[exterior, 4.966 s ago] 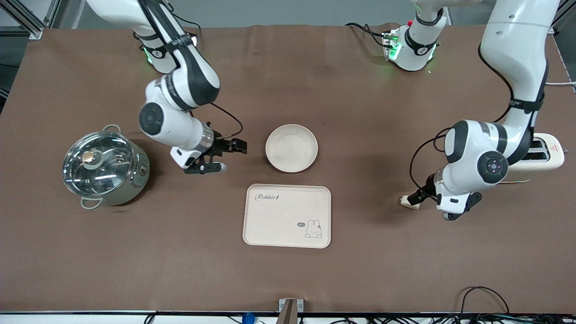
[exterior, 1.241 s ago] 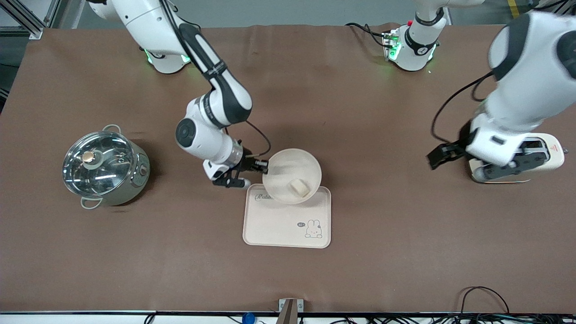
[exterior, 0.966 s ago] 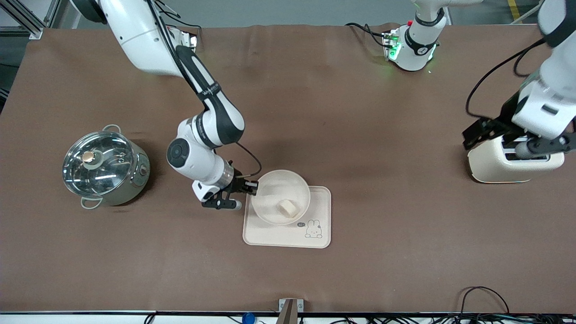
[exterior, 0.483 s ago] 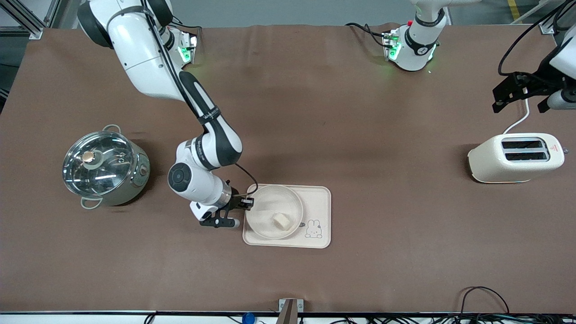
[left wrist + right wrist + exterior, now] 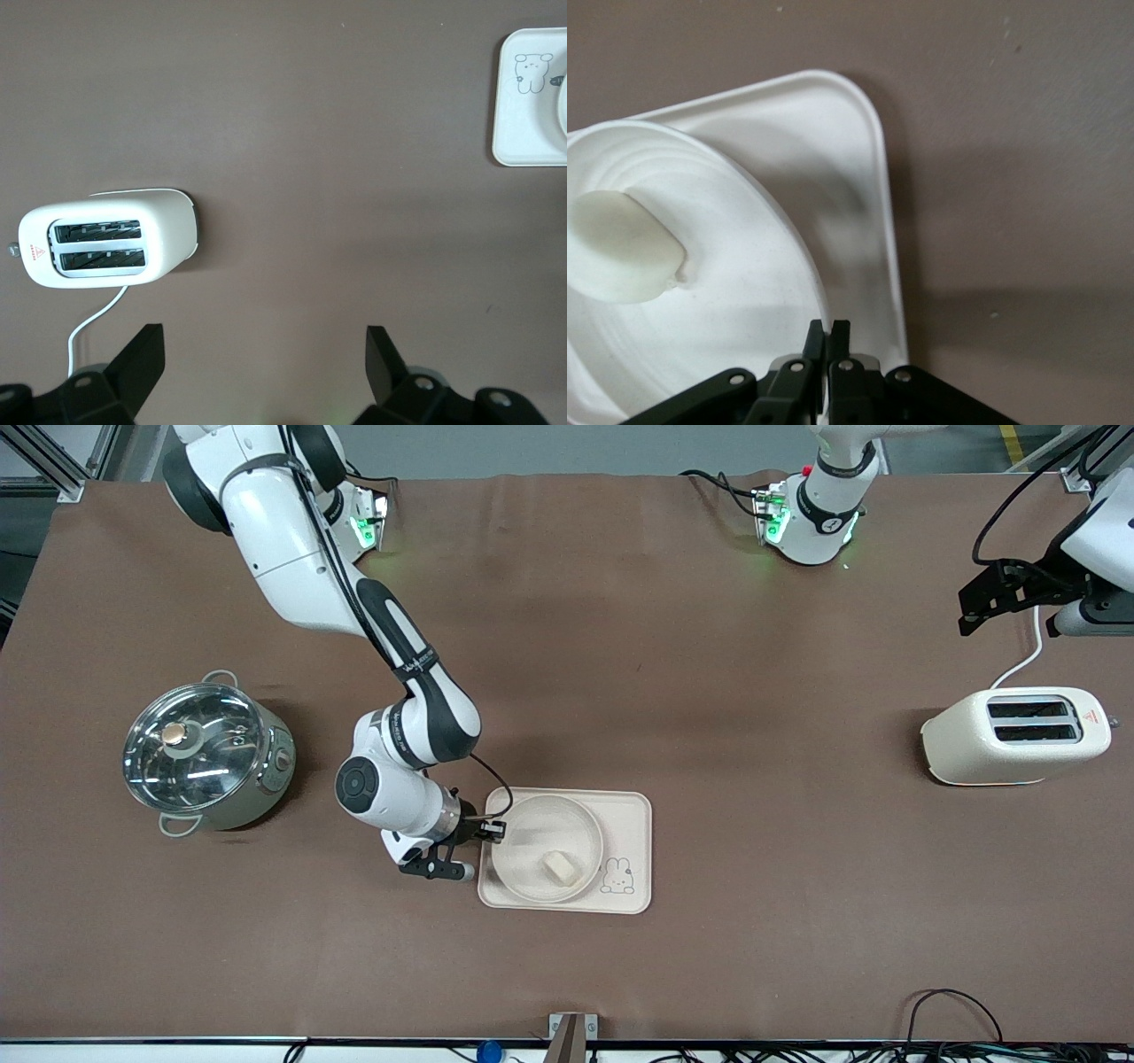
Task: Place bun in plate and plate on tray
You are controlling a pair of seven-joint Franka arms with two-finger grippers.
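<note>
The round cream plate [image 5: 530,868] sits on the rectangular cream tray [image 5: 631,822], toward the tray's right-arm end. The small pale bun [image 5: 562,867] lies in the plate. My right gripper [image 5: 490,838] is shut on the plate's rim at the side toward the right arm's end. In the right wrist view the plate [image 5: 735,301], the bun [image 5: 622,245] and the tray [image 5: 859,159] show, with my right gripper [image 5: 828,329] pinching the rim. My left gripper [image 5: 1010,602] is open and empty, high over the table above the toaster; its fingertips [image 5: 146,354] show in the left wrist view.
A steel pot with a glass lid [image 5: 205,751] stands toward the right arm's end. A cream toaster [image 5: 1014,735] with a white cord stands toward the left arm's end; it also shows in the left wrist view [image 5: 106,246], with a tray corner [image 5: 530,97].
My right gripper carried the plate with the bun from beside the tray down onto it. My left arm rose from the toaster to high over the table.
</note>
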